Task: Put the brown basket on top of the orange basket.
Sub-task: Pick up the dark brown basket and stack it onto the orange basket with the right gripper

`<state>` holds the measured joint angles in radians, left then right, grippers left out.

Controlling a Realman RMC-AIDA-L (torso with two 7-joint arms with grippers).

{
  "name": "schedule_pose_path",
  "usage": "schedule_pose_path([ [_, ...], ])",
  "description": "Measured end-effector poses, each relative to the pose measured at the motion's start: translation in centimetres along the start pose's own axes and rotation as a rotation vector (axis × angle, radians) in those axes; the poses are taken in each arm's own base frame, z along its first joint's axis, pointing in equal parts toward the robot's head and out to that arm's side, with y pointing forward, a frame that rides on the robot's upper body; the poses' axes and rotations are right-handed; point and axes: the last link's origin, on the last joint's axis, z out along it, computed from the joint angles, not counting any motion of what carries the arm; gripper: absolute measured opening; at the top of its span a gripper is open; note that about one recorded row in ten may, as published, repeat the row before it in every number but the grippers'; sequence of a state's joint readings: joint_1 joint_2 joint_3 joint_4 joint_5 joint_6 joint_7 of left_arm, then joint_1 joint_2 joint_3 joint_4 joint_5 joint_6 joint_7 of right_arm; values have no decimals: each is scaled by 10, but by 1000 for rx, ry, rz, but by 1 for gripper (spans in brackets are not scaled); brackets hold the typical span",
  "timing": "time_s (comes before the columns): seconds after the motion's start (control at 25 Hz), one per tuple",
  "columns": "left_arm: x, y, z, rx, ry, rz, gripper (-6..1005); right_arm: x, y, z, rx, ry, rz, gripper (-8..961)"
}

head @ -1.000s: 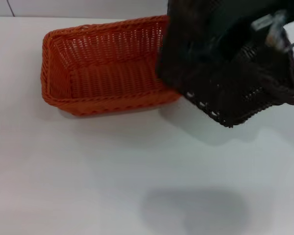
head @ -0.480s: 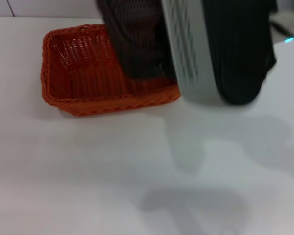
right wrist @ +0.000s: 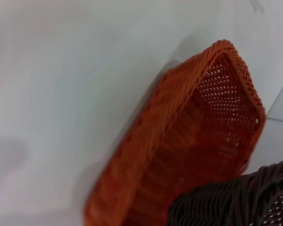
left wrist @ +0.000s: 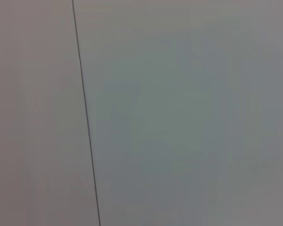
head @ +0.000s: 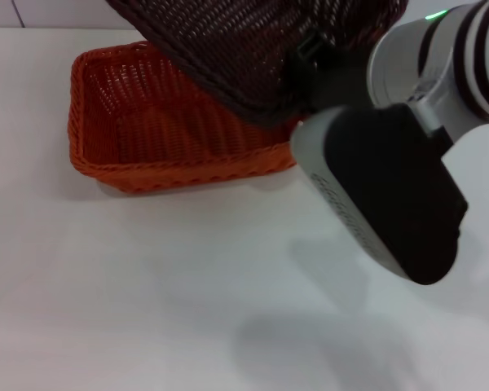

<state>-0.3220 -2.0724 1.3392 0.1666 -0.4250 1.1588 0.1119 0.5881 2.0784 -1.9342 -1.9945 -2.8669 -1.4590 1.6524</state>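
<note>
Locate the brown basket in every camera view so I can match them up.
Head view: brown basket at top centre, tilted, carried above the orange basket.
Left wrist view: not in it.
Right wrist view: a dark woven corner at the lower right edge.
Shared landmark: the orange basket, in head and right wrist views.

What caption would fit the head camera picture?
The right arm carries the brown basket, tilted, over the orange basket on the white table.

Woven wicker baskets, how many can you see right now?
2: the bright orange woven basket sits on the white table; the dark brown woven basket hangs tilted above its right end.
</note>
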Motion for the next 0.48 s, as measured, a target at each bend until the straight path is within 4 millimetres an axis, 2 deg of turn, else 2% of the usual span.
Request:
schedule_pose_path([
  [0.32, -8, 4, 0, -6, -60, -8, 838, 6, 12, 9, 158, 35, -255, 192],
  [0.48, -9, 6, 0, -6, -66, -9, 838, 14, 25, 21, 190, 77, -350, 196],
])
